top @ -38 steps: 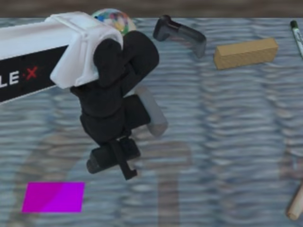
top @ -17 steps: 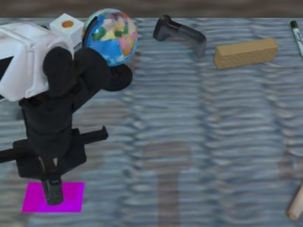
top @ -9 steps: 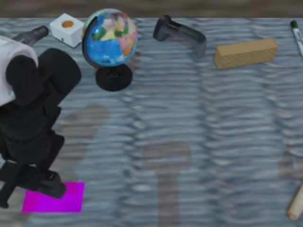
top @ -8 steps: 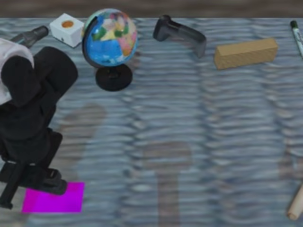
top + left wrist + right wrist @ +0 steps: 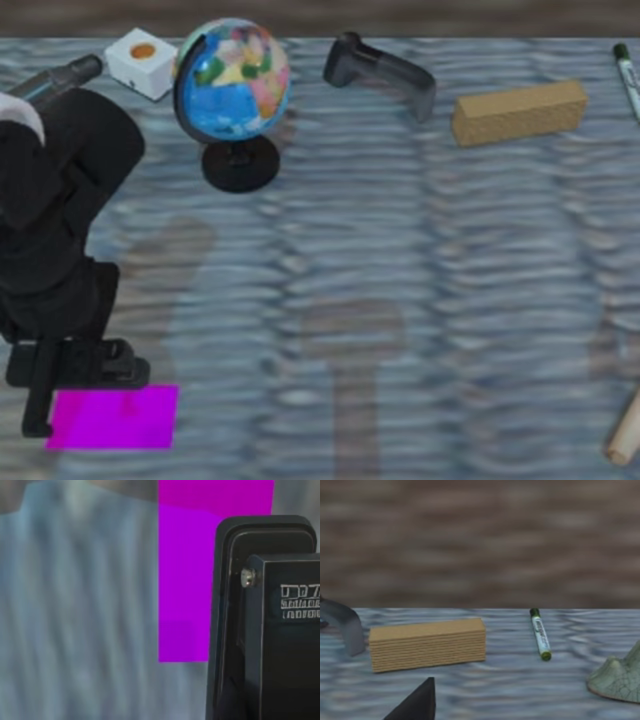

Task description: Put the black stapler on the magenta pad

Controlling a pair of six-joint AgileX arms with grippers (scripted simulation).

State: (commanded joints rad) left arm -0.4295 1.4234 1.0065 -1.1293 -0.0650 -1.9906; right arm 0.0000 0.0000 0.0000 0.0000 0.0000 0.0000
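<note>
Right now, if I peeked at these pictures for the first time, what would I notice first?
Probably the big black left arm, its left gripper hanging at the far edge of the bright magenta pad near the table's front left corner. Next, the colourful globe standing at the back left, beside a small white box.

Even, soft light; faint arm shadows on table [image 5: 420, 260] — backdrop blurred.
</note>
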